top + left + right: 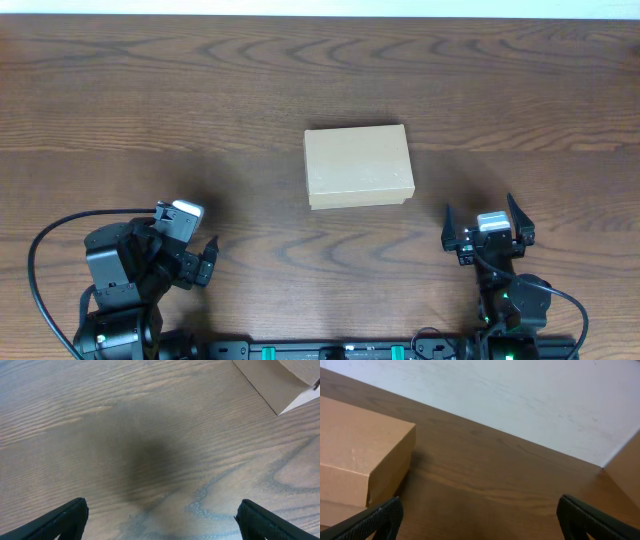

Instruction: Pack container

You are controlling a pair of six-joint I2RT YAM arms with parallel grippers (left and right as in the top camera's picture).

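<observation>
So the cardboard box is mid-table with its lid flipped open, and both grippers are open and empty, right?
Not quite: the overhead view shows the container shut, its top lying flat. The rest stands: it is mid-table, and the left gripper and right gripper are both open and empty.

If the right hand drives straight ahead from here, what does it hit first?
Probably only the bare table. The right hand points past the cardboard box, which sits off to its left. Depth is unclear, so it might skim above the wood instead.
</observation>
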